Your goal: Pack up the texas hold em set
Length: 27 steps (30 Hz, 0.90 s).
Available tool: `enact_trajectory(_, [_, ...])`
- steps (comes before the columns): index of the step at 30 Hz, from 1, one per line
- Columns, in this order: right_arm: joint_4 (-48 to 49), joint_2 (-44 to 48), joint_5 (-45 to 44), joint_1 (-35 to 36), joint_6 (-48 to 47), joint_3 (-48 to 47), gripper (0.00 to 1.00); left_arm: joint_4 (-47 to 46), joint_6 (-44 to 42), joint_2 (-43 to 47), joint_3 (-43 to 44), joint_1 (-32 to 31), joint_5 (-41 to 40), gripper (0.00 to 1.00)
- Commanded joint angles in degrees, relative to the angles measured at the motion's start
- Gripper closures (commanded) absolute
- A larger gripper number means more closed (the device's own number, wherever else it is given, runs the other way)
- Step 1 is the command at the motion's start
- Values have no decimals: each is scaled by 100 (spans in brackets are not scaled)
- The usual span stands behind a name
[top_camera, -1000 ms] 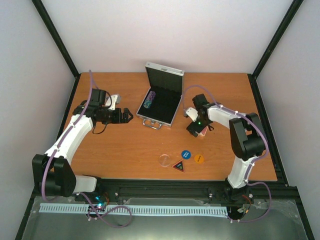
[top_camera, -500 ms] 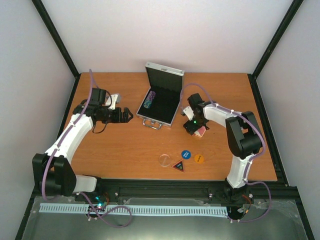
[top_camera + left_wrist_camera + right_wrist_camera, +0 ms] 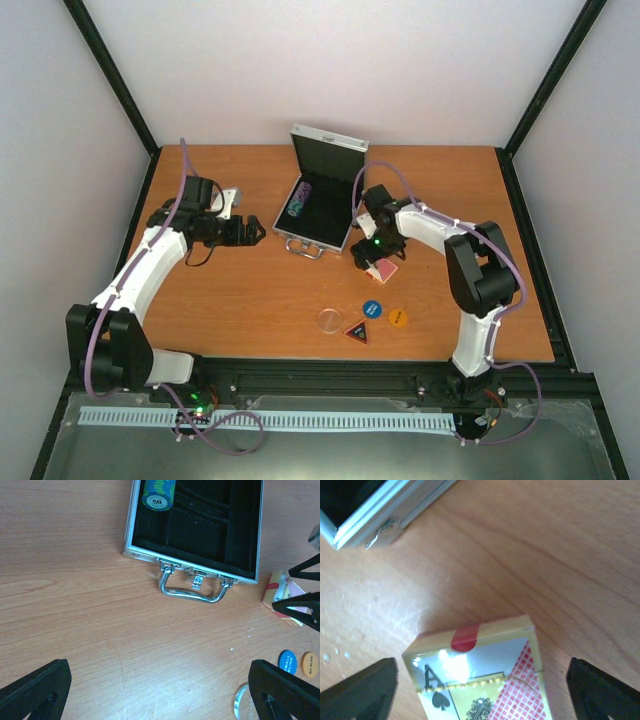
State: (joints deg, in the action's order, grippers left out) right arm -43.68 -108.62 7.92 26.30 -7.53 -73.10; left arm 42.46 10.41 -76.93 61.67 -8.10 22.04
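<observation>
The small silver aluminium case with black lining (image 3: 330, 142) sits open at the middle back of the table, lid upright. A stack of green-and-blue poker chips (image 3: 158, 492) lies in its left slot and the other black compartments are bare.

The red-backed card deck in its gold-edged box (image 3: 485, 675) now lies just beside the case's near right corner. A second ago it lay further right, so it has travelled towards the case together with the right gripper (image 3: 368, 255). We judge that the deck is being brought over for packing, and that it is not yet inside.

That gripper's fingers stand one on each side of the deck, with a strip of wood showing along one edge. We cannot tell whether the pads actually press the box.

The left gripper (image 3: 160, 695) has not moved. It hangs left of the case with its jaws spread wide and nothing between them.

Four buttons are unshifted near the front edge, all well apart from the deck:
- the blue round button (image 3: 372, 309)
- the orange round button (image 3: 398, 317)
- the clear round disc (image 3: 329, 320)
- the black-and-red triangular button (image 3: 357, 330)

The case's raised metal rim stands between the deck and the lining. We expect the deck must rise over the corner rather than slide in. Open wood lies to the right and front, and the lid closes off the back.
</observation>
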Motion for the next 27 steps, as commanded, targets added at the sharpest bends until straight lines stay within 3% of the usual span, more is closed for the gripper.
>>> enact_trajectory(1, [-382,-223,-288,32,251,-345,2,-44,-13,-10,196,28,-74,0])
enact_trajectory(7, [-572,-339,-478,30,208,-150,0,25,12,127,158,28,-179,0])
enact_trajectory(18, [-402,284,-335,155,68,417,0,98,70,308,83,31,-337,0])
enact_trajectory(27, [-292,-180,-331,221,309,529,0,186,32,345,147,28,-398,0])
